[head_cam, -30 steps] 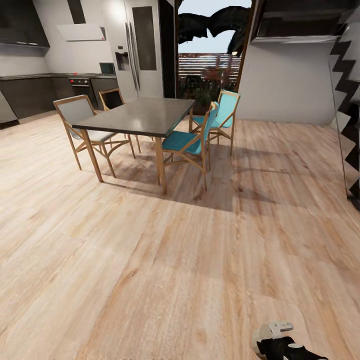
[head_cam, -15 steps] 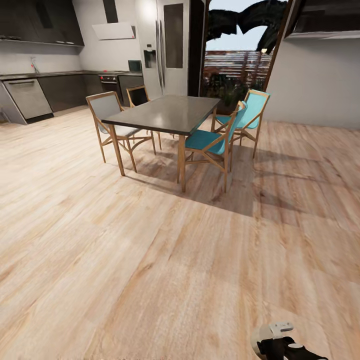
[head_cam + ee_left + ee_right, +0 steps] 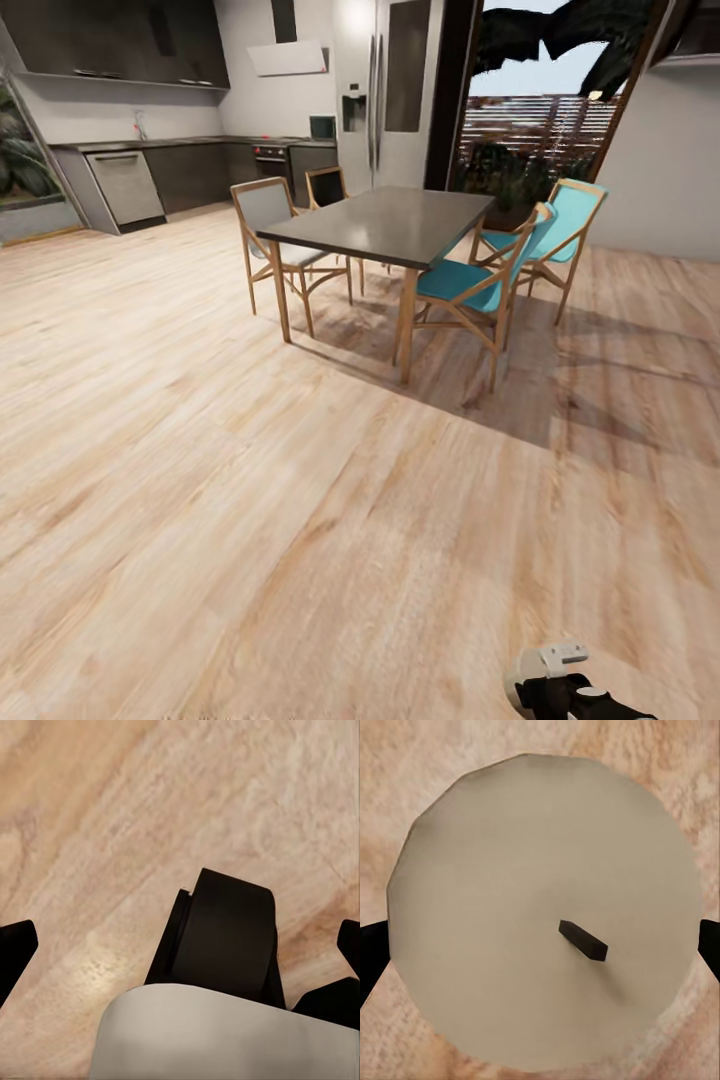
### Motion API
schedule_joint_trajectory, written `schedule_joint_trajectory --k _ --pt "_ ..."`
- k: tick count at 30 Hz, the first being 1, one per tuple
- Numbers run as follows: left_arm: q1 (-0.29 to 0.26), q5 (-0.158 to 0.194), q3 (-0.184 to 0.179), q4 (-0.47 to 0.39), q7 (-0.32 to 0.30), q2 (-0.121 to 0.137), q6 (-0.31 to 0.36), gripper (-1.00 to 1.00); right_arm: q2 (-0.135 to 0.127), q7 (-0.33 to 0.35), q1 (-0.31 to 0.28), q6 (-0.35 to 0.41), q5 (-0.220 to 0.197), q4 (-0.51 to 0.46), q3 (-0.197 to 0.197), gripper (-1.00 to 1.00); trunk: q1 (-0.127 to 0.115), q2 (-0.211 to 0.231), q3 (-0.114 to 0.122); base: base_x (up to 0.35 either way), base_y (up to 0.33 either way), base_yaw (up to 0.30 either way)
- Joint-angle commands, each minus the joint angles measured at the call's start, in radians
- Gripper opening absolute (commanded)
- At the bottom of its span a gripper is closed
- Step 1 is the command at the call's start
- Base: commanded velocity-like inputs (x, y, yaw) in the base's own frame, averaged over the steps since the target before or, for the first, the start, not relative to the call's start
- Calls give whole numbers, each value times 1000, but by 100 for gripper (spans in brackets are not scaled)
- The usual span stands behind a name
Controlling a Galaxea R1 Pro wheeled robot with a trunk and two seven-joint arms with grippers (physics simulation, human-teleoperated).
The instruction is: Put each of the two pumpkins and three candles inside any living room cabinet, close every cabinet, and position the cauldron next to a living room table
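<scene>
The right wrist view shows a candle (image 3: 544,907), wick up, clamped between the right gripper (image 3: 540,945) fingers over wood floor (image 3: 250,520), while the head view shows a far table (image 3: 385,222); the left gripper (image 3: 180,945) spreads wide.

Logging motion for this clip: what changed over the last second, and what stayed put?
The head camera swung left: the dining table and chairs slid right in view, and more of the kitchen counter came in. The furniture itself did not move. The right pincer holds a candle.
</scene>
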Motion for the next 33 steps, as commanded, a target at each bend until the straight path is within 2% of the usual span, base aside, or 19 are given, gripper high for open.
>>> schedule_joint_trajectory --k 1,33 --pt "0 0 0 0 0 0 0 100 0 -1 0 0 0 0 0 -100 0 0 -1 0 0 277" --pt "0 0 0 0 0 0 0 100 3 -4 0 4 2 0 1 -100 0 0 -13 0 0 281"
